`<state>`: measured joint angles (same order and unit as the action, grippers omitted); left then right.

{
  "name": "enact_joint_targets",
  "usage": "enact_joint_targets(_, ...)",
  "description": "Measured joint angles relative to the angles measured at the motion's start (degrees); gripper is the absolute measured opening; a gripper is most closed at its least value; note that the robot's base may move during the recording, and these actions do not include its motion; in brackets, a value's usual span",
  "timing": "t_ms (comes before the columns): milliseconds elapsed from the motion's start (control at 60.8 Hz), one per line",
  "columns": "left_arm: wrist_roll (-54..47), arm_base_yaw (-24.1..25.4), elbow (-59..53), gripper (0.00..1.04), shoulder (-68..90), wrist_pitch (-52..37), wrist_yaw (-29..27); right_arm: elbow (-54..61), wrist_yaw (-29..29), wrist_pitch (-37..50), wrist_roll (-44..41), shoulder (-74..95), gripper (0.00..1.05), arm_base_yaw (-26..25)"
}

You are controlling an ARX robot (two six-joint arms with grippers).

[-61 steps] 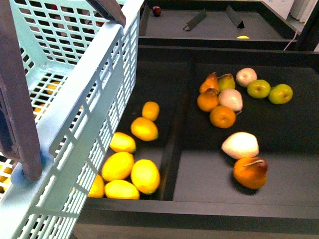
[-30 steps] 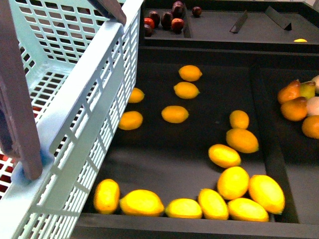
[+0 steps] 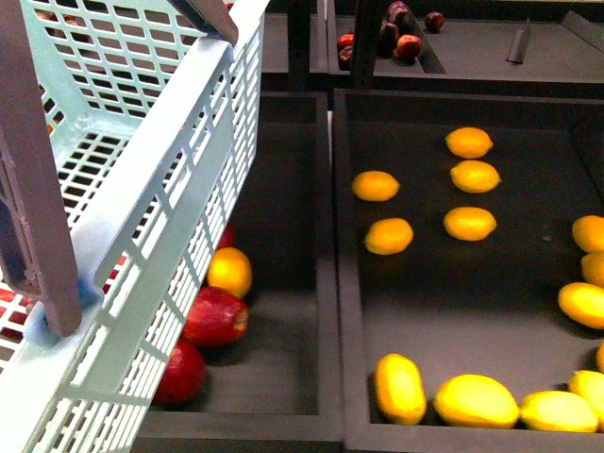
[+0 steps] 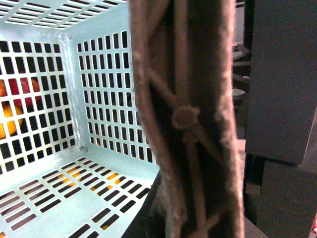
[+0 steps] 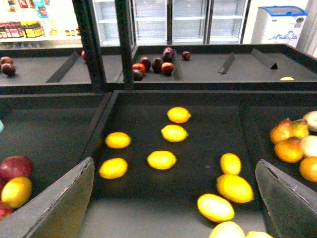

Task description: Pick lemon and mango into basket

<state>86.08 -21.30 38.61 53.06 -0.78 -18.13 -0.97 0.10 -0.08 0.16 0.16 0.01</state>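
Note:
The light turquoise basket (image 3: 160, 189) fills the left of the front view, tilted, with its brown ribbed handle (image 3: 38, 189) up. In the left wrist view my left gripper (image 4: 184, 223) is shut on that handle (image 4: 185, 119); the visible basket floor (image 4: 59, 188) has nothing on it. Several yellow lemons (image 3: 389, 235) lie scattered in the dark right bin. Red and yellow-orange fruits (image 3: 215, 316) lie in the left bin, partly under the basket; I cannot tell whether they are mangoes. My right gripper (image 5: 173, 198) hangs open above the lemons (image 5: 162, 159), touching none.
A raised divider (image 3: 326, 283) separates the two dark bins. Dark red fruits (image 3: 401, 38) sit in a bin behind. Orange and pale fruits (image 5: 292, 144) fill a bin to the right of the lemons. Glass-door fridges (image 5: 173, 20) stand at the back.
The front view has swung left: the lemons slid to the right, the orange and green fruits left the picture, and the red fruits came into view. The basket kept its place.

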Motion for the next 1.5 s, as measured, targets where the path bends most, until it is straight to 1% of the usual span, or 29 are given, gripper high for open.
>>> enact_joint_targets(312,-0.11,0.00,0.00,0.05,-0.20,0.00,-0.09,0.00,0.00,-0.04,-0.02,-0.02,0.96,0.00)
enact_joint_targets(378,-1.36,0.09,0.20,0.05,0.09,0.94,0.20,0.00,-0.46,-0.02,0.00,-0.02,0.96,-0.07)
enact_joint_targets(444,-5.35,0.07,3.02,0.05,1.77,7.67,0.57,0.00,-0.55,-0.02,0.00,0.02,0.96,-0.07)
enact_joint_targets(460,-7.78,0.02,3.98,0.05,2.69,9.07,0.63,0.00,-0.55,-0.02,0.00,0.02,0.96,-0.07)
enact_joint_targets(510,-15.06,-0.31,6.29,0.05,5.55,9.92,1.27,0.00,-0.50,-0.02,0.00,-0.02,0.96,-0.07)
enact_joint_targets(625,-23.87,-0.44,13.00,0.05,15.67,8.17,4.63,0.00,-0.31,-0.02,0.00,-0.02,0.96,-0.07)
enact_joint_targets(691,-24.74,-0.35,18.34,0.05,22.62,6.93,5.64,0.00,-0.28,-0.02,0.00,0.00,0.96,-0.07)
enact_joint_targets(822,-24.70,-0.50,29.99,0.05,33.68,5.92,9.51,0.00,-0.26,-0.02,0.00,0.00,0.96,-0.07)
enact_joint_targets(954,-24.48,-2.64,42.38,0.05,43.78,6.91,13.86,0.00,-0.26,-0.02,0.00,0.00,0.96,-0.07)
enact_joint_targets(1118,-26.82,-6.54,54.14,0.05,53.27,12.09,20.22,0.00,-0.26,-0.02,0.00,0.00,0.96,-0.07)
enact_joint_targets(1217,-27.82,-8.94,56.92,0.05,56.08,13.86,22.71,0.00,-0.26,-0.02,0.00,0.00,0.96,-0.07)
enact_joint_targets(1349,-28.41,-11.80,57.48,0.05,57.13,14.73,25.29,0.00,-0.24,-0.02,0.00,0.00,0.96,-0.07)
enact_joint_targets(1497,-28.92,-13.68,57.83,0.05,57.13,14.82,26.36,0.00,-0.26,-0.02,0.00,0.00,0.96,-0.07)
